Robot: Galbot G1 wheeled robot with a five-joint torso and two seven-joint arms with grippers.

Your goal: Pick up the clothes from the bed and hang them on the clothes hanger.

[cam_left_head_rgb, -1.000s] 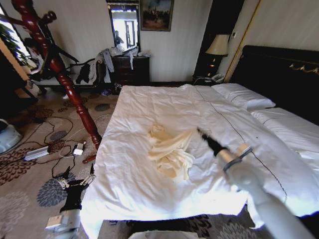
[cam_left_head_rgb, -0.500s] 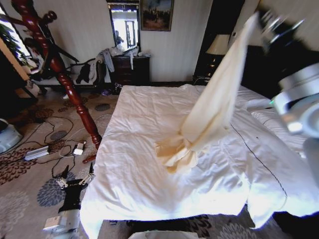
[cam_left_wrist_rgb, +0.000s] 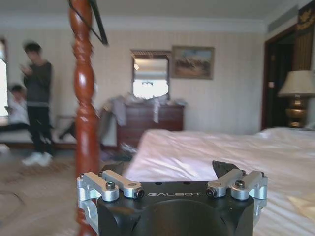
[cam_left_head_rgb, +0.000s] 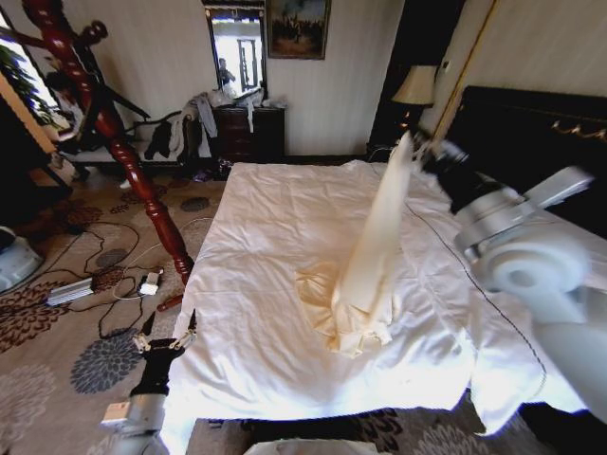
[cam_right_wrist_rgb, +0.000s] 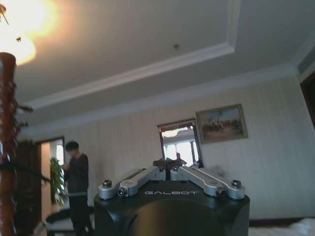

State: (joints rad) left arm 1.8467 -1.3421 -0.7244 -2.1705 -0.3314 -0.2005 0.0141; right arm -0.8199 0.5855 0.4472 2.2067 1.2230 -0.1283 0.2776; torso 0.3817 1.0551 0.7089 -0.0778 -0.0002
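Right hand [cam_left_head_rgb: 417, 144] closed on the clothes [cam_left_head_rgb: 365, 275], raised over the bed [cam_left_head_rgb: 266, 218]; hem touching the duvet. Left hand [cam_left_head_rgb: 169, 341] spread wide, empty, near-left.

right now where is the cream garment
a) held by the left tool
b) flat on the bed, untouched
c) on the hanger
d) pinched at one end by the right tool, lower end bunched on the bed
d: the right tool grips the top of the garment, which stretches down to a bunched heap on the bed; the left tool hangs low beside the bed, open.
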